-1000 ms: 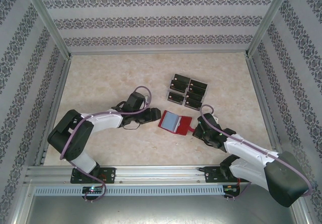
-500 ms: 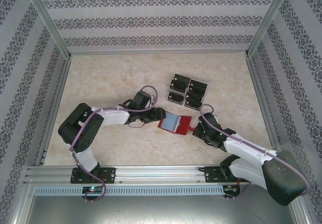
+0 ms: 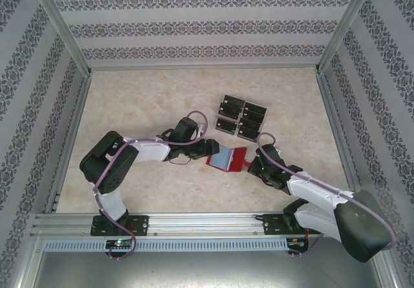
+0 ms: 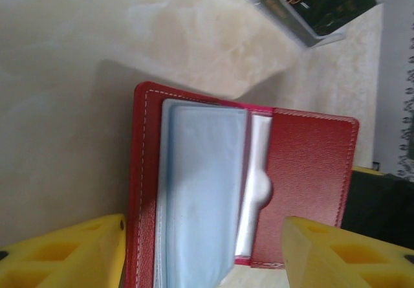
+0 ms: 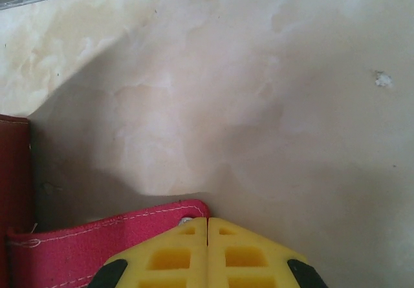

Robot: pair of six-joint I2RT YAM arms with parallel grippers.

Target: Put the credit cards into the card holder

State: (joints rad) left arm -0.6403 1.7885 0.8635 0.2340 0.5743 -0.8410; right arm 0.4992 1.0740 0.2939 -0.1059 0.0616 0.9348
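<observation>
Down on the pale marbled table (image 3: 142, 100), the bent left arm (image 3: 139, 151) reaches rightward, its left gripper (image 3: 210, 149) spread wide, yellow fingers (image 4: 65, 259) bracketing the left end of the small dark-red leather-like folding card holder (image 3: 226, 159). Opposite, the outstretched right arm (image 3: 317, 194) sets its closed right gripper (image 3: 253, 166) on the holder's snap tab (image 5: 97, 243). The holder lies open, long axis between the grippers, tab rightward; the black rectangular credit cards (image 3: 240, 118) sit in a clear plastic tray (image 4: 304, 39) just beyond.
</observation>
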